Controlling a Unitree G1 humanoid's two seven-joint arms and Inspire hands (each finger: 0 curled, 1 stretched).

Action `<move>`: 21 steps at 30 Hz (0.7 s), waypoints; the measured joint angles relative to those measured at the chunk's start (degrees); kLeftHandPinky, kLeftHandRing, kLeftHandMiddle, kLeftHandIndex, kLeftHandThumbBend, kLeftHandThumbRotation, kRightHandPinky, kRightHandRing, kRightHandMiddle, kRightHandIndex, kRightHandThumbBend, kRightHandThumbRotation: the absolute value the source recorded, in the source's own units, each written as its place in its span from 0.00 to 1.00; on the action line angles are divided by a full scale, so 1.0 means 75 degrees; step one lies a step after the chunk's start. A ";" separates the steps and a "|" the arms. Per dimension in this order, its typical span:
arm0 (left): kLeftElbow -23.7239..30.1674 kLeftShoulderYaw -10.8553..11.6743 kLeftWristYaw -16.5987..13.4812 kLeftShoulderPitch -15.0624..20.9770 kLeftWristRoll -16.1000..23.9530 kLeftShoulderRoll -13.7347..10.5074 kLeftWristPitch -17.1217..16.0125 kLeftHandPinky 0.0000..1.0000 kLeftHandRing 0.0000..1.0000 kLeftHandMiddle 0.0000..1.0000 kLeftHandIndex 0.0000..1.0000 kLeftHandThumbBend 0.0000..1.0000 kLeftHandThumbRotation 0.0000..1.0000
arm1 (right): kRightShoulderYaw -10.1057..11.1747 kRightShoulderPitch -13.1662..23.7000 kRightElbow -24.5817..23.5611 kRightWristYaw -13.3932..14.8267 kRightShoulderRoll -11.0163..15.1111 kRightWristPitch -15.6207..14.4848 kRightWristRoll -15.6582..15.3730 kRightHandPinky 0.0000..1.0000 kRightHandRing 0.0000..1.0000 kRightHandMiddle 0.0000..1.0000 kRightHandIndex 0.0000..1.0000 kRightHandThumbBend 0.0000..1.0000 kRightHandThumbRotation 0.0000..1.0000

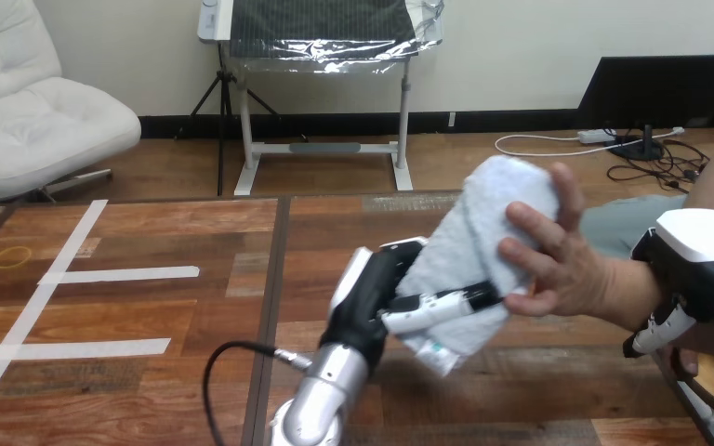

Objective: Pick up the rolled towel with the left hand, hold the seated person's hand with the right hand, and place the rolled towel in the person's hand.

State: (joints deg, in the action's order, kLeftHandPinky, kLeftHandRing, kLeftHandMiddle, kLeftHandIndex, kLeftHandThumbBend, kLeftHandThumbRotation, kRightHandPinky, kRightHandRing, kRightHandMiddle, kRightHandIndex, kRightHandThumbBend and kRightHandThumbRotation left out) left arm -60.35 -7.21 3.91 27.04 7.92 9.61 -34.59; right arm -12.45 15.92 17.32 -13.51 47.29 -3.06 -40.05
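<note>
The rolled towel, pale blue-white, is held up above the table's middle, tilted with its top to the right. My left hand grips its lower left part, a finger laid across the roll. The person's hand comes in from the right with its fingers wrapped over the towel's right side, so both hands are on it. My right hand sits over the person's wrist at the right edge, with its fingers curled under that wrist.
White tape strips mark the wooden table at the left, with a small yellow ring beyond them. A dark seam runs down the tabletop left of my left arm.
</note>
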 measured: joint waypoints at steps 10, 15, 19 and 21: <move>-0.0045 -0.0173 -0.0013 0.0113 -0.0061 0.0066 -0.0007 0.34 0.38 0.43 0.46 0.90 0.41 | 0.0148 0.0001 -0.0132 0.0079 -0.0003 0.0020 0.0133 0.13 0.21 0.30 0.35 0.72 0.00; -0.0063 -0.0173 -0.0041 0.0113 -0.0079 0.0066 -0.0007 0.33 0.37 0.42 0.45 0.93 0.44 | 0.0174 0.0001 -0.0156 0.0079 -0.0003 0.0018 0.0133 0.13 0.21 0.31 0.35 0.71 0.00; -0.0077 -0.0173 -0.0057 0.0113 -0.0078 0.0066 -0.0008 0.32 0.36 0.41 0.45 0.95 0.47 | 0.0180 0.0001 -0.0165 0.0079 -0.0002 0.0014 0.0129 0.13 0.22 0.31 0.35 0.71 0.00; -0.0081 -0.0174 -0.0063 0.0112 -0.0078 0.0066 -0.0008 0.32 0.36 0.40 0.44 0.96 0.48 | 0.0182 0.0001 -0.0167 0.0079 -0.0002 0.0007 0.0125 0.13 0.22 0.31 0.36 0.71 0.00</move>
State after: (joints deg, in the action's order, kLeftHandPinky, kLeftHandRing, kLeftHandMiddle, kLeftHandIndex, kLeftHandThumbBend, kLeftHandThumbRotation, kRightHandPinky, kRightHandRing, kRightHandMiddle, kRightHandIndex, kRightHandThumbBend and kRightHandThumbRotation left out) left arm -60.96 -8.51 3.44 27.89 7.34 10.11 -34.65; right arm -11.08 15.93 16.07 -12.92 47.27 -3.00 -39.12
